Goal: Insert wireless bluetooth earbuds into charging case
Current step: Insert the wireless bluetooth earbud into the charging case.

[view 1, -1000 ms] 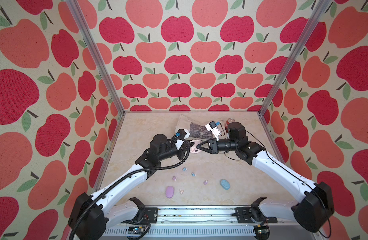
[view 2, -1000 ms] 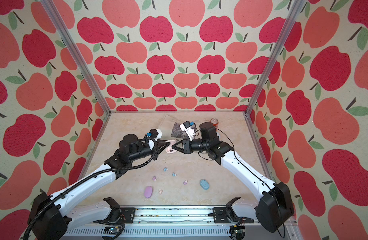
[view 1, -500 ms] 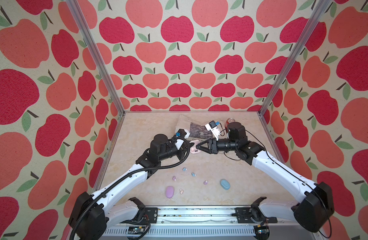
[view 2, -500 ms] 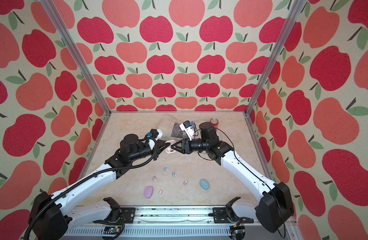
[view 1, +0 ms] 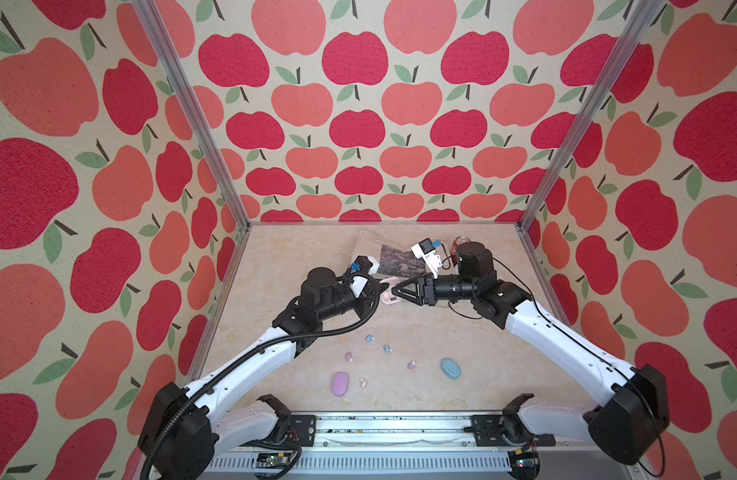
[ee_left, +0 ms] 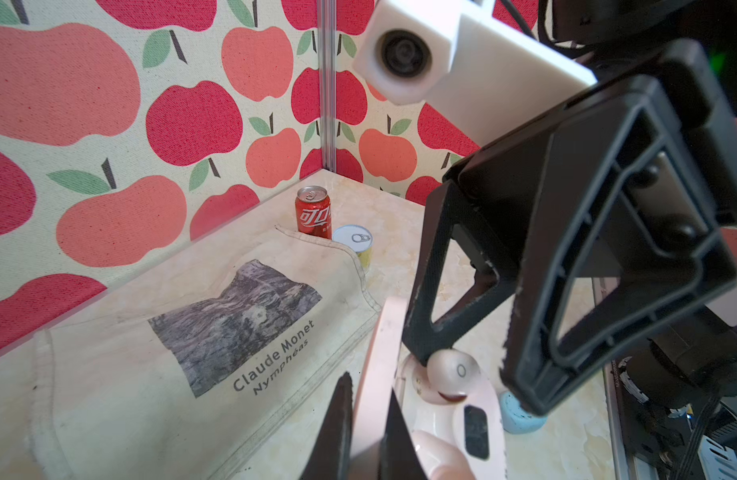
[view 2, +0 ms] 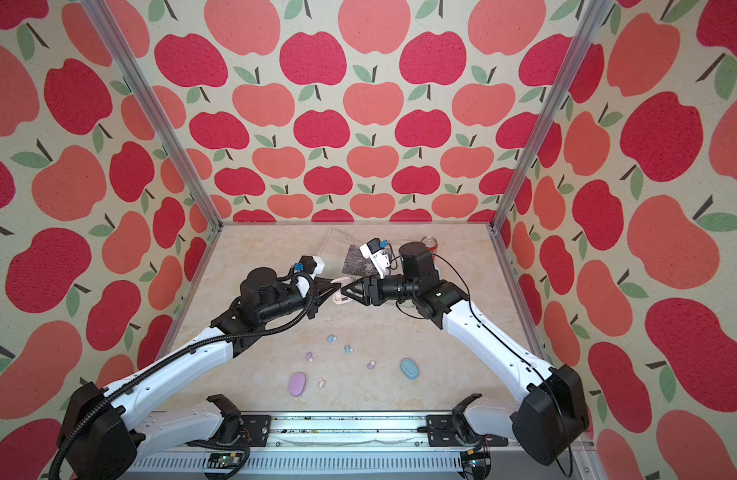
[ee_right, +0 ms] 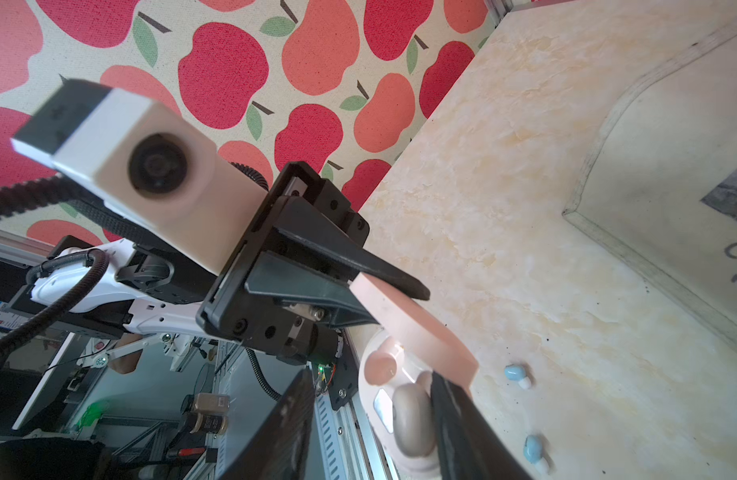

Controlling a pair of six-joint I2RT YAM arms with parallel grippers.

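Observation:
My left gripper (ee_left: pixel 369 424) is shut on the raised lid (ee_left: pixel 379 353) of the open pink charging case (view 1: pixel 386 295), held well above the table. A pale pink earbud (ee_left: pixel 452 370) sits in the case base (ee_right: pixel 375 399). My right gripper (ee_right: pixel 373 415) is open around that earbud (ee_right: pixel 412 419), with one fingertip (ee_left: pixel 425 349) touching it. In both top views the two grippers meet tip to tip at the case (view 2: pixel 342 296). Loose earbuds lie nearer the front: light blue (view 1: pixel 369 338), lilac (view 1: pixel 349 356) and pink (view 1: pixel 363 382).
A shut lilac case (view 1: pixel 340 383) and a shut blue case (view 1: pixel 451 368) lie near the front edge. At the back are a cloth bag with a grey print (ee_left: pixel 234 324), a red can (ee_left: pixel 313 212) and a yellow tin (ee_left: pixel 354 243). Patterned walls close in three sides.
My right gripper's jaws have spread apart around the earbud in the pink case. Neither arm has visibly shifted, and the left gripper still clamps the lid.

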